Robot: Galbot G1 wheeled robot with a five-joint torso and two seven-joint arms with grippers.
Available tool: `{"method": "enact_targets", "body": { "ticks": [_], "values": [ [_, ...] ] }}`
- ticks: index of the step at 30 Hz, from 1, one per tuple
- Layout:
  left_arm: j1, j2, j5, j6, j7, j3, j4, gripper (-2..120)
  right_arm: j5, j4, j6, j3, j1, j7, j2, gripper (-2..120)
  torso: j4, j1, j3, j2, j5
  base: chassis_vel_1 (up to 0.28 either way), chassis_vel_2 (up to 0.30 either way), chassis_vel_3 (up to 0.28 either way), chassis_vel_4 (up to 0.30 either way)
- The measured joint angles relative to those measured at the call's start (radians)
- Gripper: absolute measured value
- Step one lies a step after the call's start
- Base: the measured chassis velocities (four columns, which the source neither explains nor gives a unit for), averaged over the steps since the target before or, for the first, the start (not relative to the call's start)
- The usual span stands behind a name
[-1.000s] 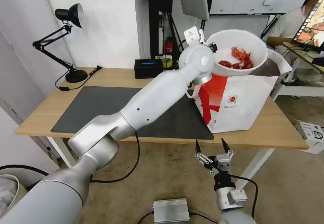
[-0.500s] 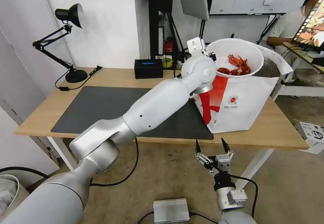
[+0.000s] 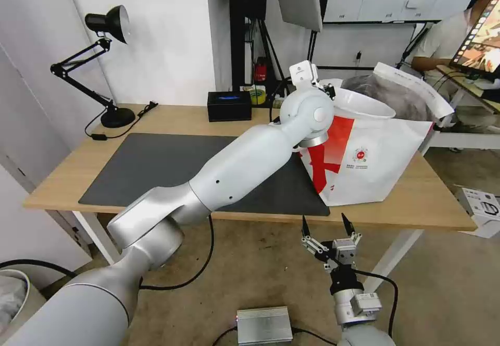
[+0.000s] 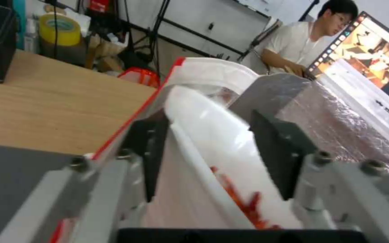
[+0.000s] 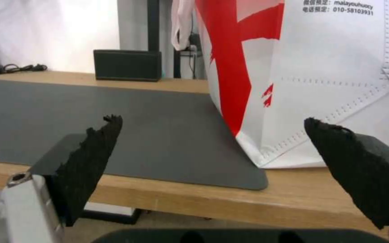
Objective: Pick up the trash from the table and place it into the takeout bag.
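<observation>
The left hand is letting go of the near rim of the one white bowl, a dark finger on either side of the wall; the bowl sits tilted in the mouth of the takeout bag, its rim level with the bag's top edge and most of its body already below it; red crayfish shells lie on the inner wall in the left wrist view, too few and too blurred to count.

The relation that matters: the bowl lies straight ahead of the left hand and inside the bag's foil lining, with the bag wall just beside the outer finger; so my judgement is that letting go calls for the fingers to part with the bowl resting in the bag, and the risk is the tilted bowl spilling shells or the rim catching on the bag edge.

The bag stands upright at the right end of the counter, one corner on the dark grey mat; its white strap arches over the opening.

The right hand is held in front of the counter's front edge, fingers spread wide and holding nothing; it is farther from the bowl than the left.

Counts: one bowl, one bag, one mat, one black box at the back of the counter, one desk lamp on the far left.
</observation>
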Motion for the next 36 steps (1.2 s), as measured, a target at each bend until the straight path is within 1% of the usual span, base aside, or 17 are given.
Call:
{"method": "enact_targets", "body": {
  "ticks": [2, 3, 6, 7, 10, 11, 13, 24, 35, 36],
  "values": [
    [0.002, 0.0, 0.0, 0.0, 0.004, 0.001, -0.001, 67, 0.0, 0.0, 0.0, 0.0, 0.0, 0.0, 0.0, 100, 0.0, 0.0, 0.0, 0.0, 0.0, 0.0, 0.0, 0.0, 0.0],
    [0.002, 0.0, 0.0, 0.0, 0.004, 0.001, -0.001, 67, 0.0, 0.0, 0.0, 0.0, 0.0, 0.0, 0.0, 100, 0.0, 0.0, 0.0, 0.0, 0.0, 0.0, 0.0, 0.0, 0.0],
    [0.005, 0.0, 0.003, 0.0, 0.011, 0.002, -0.003, 80, 0.0, 0.0, 0.0, 0.0, 0.0, 0.0, 0.0, 100, 0.0, 0.0, 0.0, 0.0, 0.0, 0.0, 0.0, 0.0, 0.0],
    [0.005, 0.0, 0.003, 0.0, 0.011, 0.002, -0.003, 80, 0.0, 0.0, 0.0, 0.0, 0.0, 0.0, 0.0, 100, 0.0, 0.0, 0.0, 0.0, 0.0, 0.0, 0.0, 0.0, 0.0],
    [0.005, 0.001, 0.004, 0.0, 0.02, 0.002, -0.005, 95, 0.0, 0.0, 0.0, 0.0, 0.0, 0.0, 0.0, 100, 0.0, 0.0, 0.0, 0.0, 0.0, 0.0, 0.0, 0.0, 0.0],
    [0.005, 0.001, 0.004, 0.0, 0.02, 0.002, -0.005, 95, 0.0, 0.0, 0.0, 0.0, 0.0, 0.0, 0.0, 100, 0.0, 0.0, 0.0, 0.0, 0.0, 0.0, 0.0, 0.0, 0.0],
    [0.004, 0.001, 0.004, 0.0, 0.023, 0.0, -0.006, 99, 0.0, 0.0, 0.0, 0.0, 0.0, 0.0, 0.0, 100, 0.0, 0.0, 0.0, 0.0, 0.0, 0.0, 0.0, 0.0, 0.0],
    [-0.002, 0.001, 0.008, 0.002, 0.042, -0.004, -0.013, 100, 0.0, 0.0, 0.0, 0.0, 0.0, 0.0, 0.0, 100, -0.0001, 0.0, 0.0, 0.0, 0.0, 0.0, 0.0, 0.0, 0.0],
    [0.006, 0.001, 0.043, 0.01, 0.083, -0.002, -0.01, 100, 0.0, 0.0, 0.0, 0.0, 0.0, 0.0, 0.0, 100, 0.0, 0.0, 0.0, 0.0, 0.0, 0.0, 0.0, 0.0, 0.0],
    [0.007, 0.001, 0.043, 0.011, 0.099, -0.002, -0.016, 100, 0.0, 0.0, 0.0, 0.0, 0.0, 0.0, 0.0, 100, 0.0, 0.0, 0.0, 0.0, 0.0, 0.0, 0.0, 0.0, 0.0]
  ]
}}
